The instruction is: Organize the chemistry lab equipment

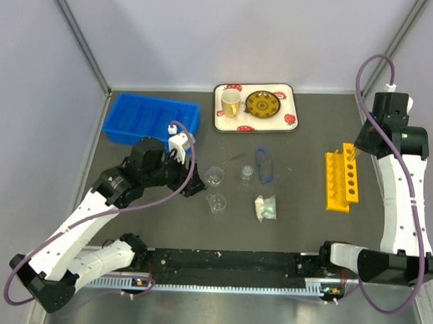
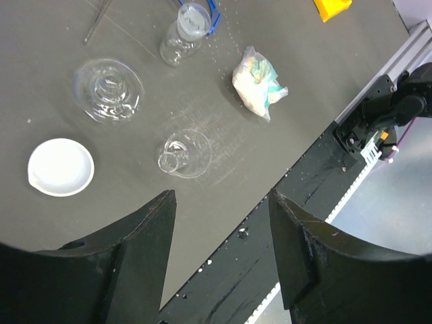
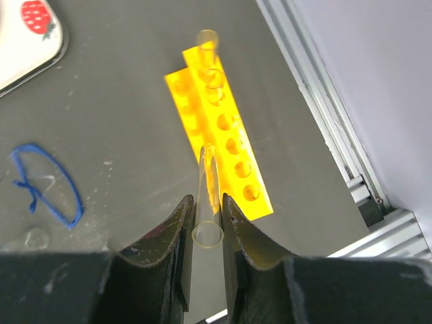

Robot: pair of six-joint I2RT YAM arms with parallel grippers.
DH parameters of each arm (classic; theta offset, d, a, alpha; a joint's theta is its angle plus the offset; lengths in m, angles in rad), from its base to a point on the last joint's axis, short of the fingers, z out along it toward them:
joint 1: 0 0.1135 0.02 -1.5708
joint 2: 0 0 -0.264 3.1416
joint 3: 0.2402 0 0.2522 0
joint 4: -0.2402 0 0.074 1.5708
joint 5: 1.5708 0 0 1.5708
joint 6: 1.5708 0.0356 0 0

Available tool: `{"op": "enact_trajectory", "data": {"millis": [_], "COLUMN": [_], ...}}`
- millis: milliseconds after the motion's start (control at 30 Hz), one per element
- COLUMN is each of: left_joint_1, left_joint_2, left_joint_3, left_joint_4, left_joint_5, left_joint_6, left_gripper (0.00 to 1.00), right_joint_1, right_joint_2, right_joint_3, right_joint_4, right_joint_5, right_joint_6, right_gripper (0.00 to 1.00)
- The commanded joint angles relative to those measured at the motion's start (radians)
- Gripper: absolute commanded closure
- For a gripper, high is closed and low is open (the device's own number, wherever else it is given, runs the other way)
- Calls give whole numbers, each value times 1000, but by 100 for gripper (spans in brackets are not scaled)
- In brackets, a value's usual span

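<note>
My right gripper point(image 3: 206, 199) is shut on a thin clear tube point(image 3: 206, 169), held over the far end of a yellow rack point(image 3: 233, 145). A second tube point(image 3: 208, 44) stands in the rack's far end. My left gripper point(image 2: 219, 206) hangs open and empty above the mat. Beyond it lie a small beaker on its side point(image 2: 185, 152), a wider beaker point(image 2: 109, 89), a third beaker point(image 2: 182, 34), a white dish point(image 2: 61, 166), a white-and-teal packet point(image 2: 258, 84) and a thin tube point(image 2: 98, 20). Blue-rimmed goggles point(image 1: 265, 166) lie mid-table.
A blue bin point(image 1: 152, 119) sits at the back left. A white tray point(image 1: 290, 100) at the back holds a yellow mug point(image 1: 231, 102) and a yellow plate point(image 1: 263, 104). The yellow rack point(image 1: 342, 180) lies at the right under my right gripper point(image 1: 356, 149).
</note>
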Motion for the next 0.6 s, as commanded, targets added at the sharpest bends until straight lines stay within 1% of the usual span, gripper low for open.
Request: {"op": "enact_trajectory", "data": {"millis": [0,167,300,567], "left_joint_1": [2,-2,-4,-18], "left_joint_2": [-10,-5,8,28], "left_joint_3": [-25,-35,-42,-39], "left_joint_4": [52,61,69,72], "left_joint_5": [43,66,95,114], "left_joint_6": [-7,-15,-24,-22], "left_gripper": [38,38,38,38], "right_joint_1": [-96,-174,-212,-219], "right_joint_2": [20,25,28,71], "right_joint_3": [-19,-56,-82,-73], "right_joint_4": [28,38,61,94], "right_joint_5": [-35,-47,-73,-95], "right_joint_6": [11,-10,-9,23], "right_gripper": [91,91,91,91]}}
